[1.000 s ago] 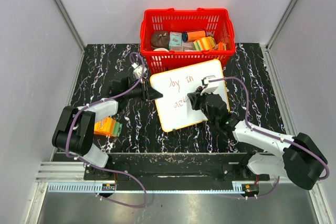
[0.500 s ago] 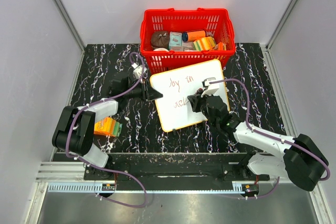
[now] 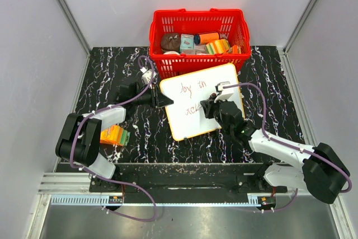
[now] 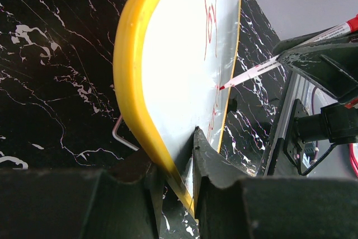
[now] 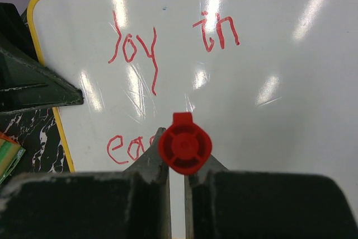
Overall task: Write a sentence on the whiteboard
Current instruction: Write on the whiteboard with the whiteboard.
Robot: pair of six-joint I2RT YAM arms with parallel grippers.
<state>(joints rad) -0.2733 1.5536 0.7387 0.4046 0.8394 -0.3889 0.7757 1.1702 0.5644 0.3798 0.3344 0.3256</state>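
Black marbled table under whiteboard, left rim pinched by left jaws. Clamped in right jaws, red marker, tip just past "eac" of sentence, second line; blank board lying rightward.

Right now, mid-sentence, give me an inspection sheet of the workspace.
Surface: black, white-veined table.
Job's things: whiteboard lies slanted before the basket; sentence reads "joy in", second line begun, partly hidden; red marker tip at the board.
Clutter: red basket of packages; orange box by the left arm.
Grippers: left gripper jaws shut on the whiteboard's edge; right gripper jaws shut on the marker.
Cables: purple cables loop along both arms; the right one arcs over the board's right edge.
Surroundings: grey walls; metal rails along the table's sides and front.
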